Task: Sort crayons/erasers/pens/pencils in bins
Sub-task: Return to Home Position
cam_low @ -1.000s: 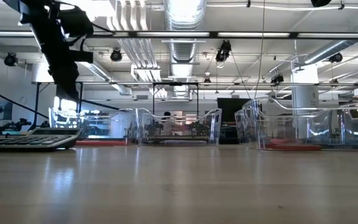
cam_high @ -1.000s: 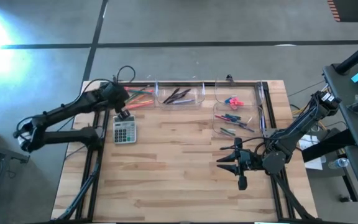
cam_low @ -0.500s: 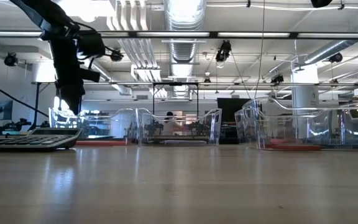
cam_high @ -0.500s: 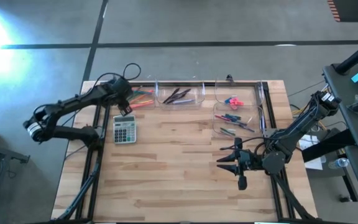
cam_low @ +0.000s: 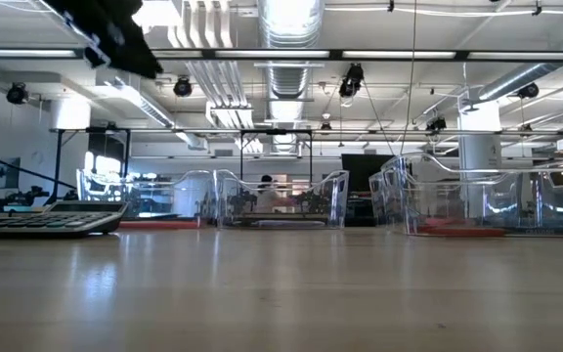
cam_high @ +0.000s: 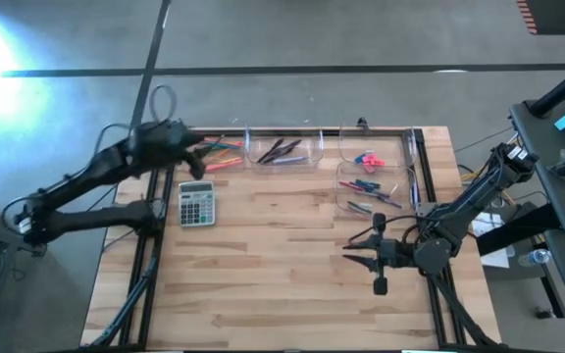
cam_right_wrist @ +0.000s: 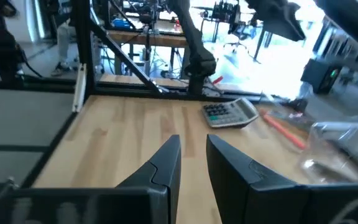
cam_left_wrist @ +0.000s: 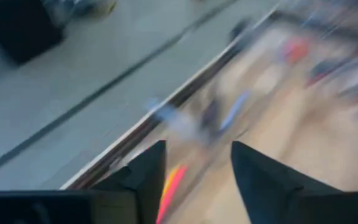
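Note:
Four clear bins stand along the table's far and right sides. The far-left bin holds bright pencils. The bin beside it holds dark pens. A third holds pink erasers. The fourth holds thin coloured sticks. My left gripper hovers open and empty at the pencil bin's left end, high above the table. My right gripper hangs level over the table's right half, pointing left. Its fingers stand a narrow gap apart with nothing between them.
A grey calculator lies near the table's left edge, just in front of the pencil bin. Bare wood fills the middle and near part of the table. A dark metal frame runs along the table's right side.
My left gripper has risen from low at the pencil bin's left end, climbing out of the low view's top. It has moved a little to the right and tipped up. My right gripper has stayed in place and rolled slightly.

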You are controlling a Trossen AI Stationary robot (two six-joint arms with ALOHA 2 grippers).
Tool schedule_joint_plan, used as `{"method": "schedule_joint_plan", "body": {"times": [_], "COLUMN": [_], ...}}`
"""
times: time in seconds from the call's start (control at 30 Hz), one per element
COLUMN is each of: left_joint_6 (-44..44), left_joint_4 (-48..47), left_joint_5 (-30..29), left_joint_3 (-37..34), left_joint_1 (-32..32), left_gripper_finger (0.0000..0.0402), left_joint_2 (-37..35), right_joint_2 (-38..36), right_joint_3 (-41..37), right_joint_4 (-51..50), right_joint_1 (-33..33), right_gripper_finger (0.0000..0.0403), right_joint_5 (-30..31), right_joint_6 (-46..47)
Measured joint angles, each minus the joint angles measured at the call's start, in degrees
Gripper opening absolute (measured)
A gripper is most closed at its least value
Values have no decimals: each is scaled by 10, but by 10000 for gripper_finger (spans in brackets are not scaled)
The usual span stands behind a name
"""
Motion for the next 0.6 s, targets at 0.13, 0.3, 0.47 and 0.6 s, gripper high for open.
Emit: {"method": "schedule_joint_plan", "body": {"times": [0.13, 0.3, 0.47, 0.6], "left_joint_6": [-28, -33, -5, 53], "left_joint_4": [30, 35, 100, 236], "left_joint_5": [7, 9, 10, 27], "left_joint_3": [-11, -18, -40, -107], "left_joint_1": [-88, -199, -287, -313], "left_gripper_finger": [91, 11, 2, 0], "left_joint_2": [-77, -108, -135, -147], "right_joint_2": [-39, -154, -287, -392], "right_joint_3": [1, 0, -28, -81], "right_joint_4": [-2, -40, -110, -111], "right_joint_1": [-1, -1, -2, -2], "right_gripper_finger": [68, 62, 28, 10], "right_joint_5": [3, 4, -5, -36], "right_joint_6": [-74, -120, -145, -196]}}
